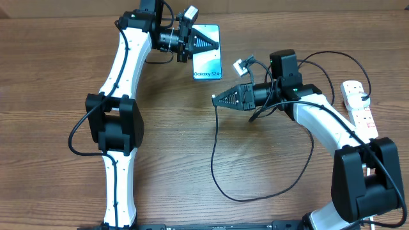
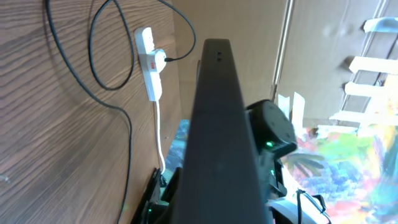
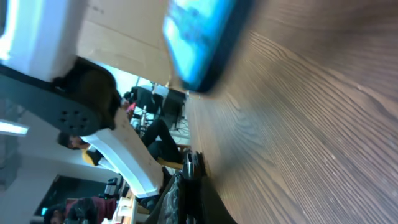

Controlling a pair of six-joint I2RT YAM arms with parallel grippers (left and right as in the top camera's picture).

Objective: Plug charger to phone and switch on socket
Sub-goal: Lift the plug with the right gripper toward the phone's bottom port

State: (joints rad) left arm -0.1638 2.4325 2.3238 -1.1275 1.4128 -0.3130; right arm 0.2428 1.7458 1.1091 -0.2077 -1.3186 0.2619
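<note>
The phone, its light blue screen reading "Galaxy S24", is at the back centre. My left gripper is shut on its upper part, reaching in from the left. The left wrist view shows the phone's dark edge end-on. My right gripper points left just below the phone, shut on the charger's connector tip. The thin black charger cable hangs from it and loops over the table. In the right wrist view the phone is blurred ahead. The white socket with red switches lies at the far right.
A white plug sits in the socket's far end, and the strip with its white lead also shows in the left wrist view. The black cable crosses the wooden table between the arms.
</note>
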